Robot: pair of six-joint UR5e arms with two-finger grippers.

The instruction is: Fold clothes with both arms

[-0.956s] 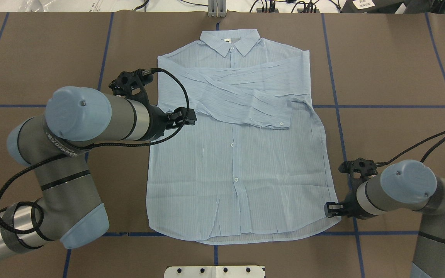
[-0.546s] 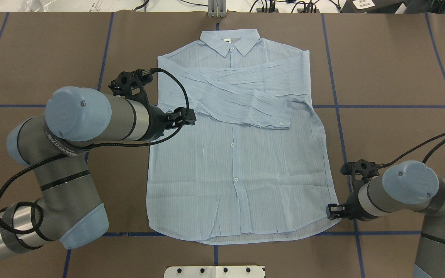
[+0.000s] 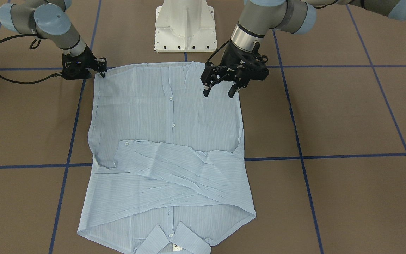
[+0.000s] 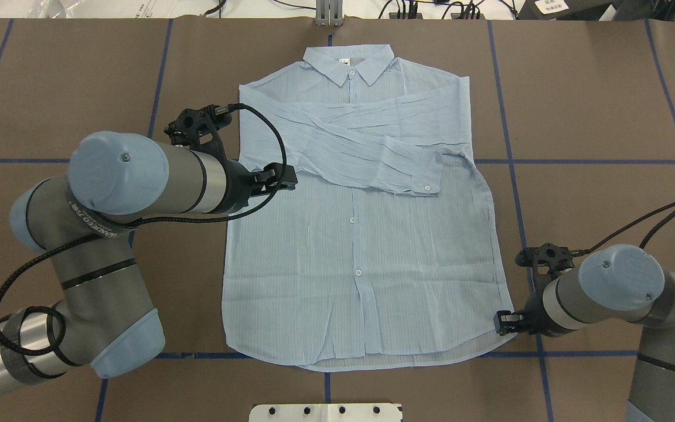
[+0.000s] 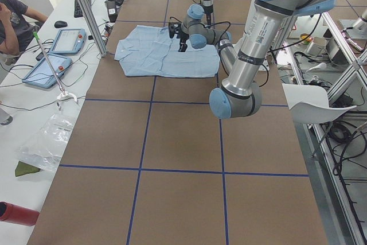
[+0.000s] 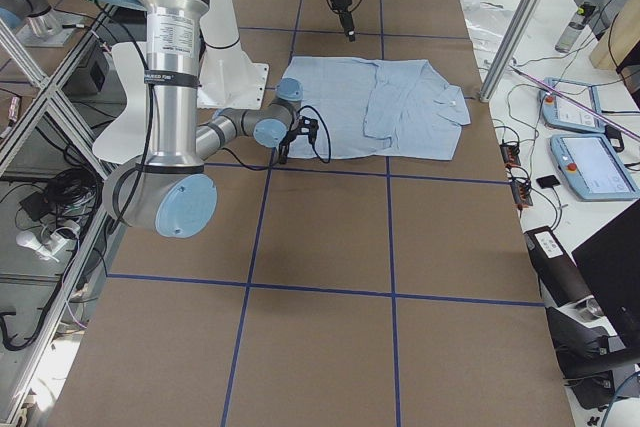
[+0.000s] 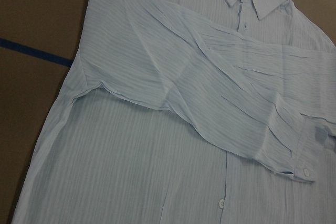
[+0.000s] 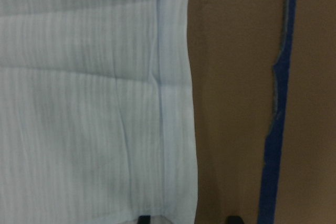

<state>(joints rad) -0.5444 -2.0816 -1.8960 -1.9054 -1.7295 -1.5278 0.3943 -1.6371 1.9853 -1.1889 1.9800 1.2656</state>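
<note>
Pale blue shirt (image 4: 361, 246) lies flat on the brown table (image 4: 595, 88), its sleeves (image 4: 372, 146) crossed.
We see the fingers of the right gripper (image 4: 500, 321) apart astride the hem corner; the left gripper (image 3: 218, 94) hangs spread above the shirt's side.

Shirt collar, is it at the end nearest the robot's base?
No, the collar lies at the far end of the shirt, with the hem beside the white base.
</note>
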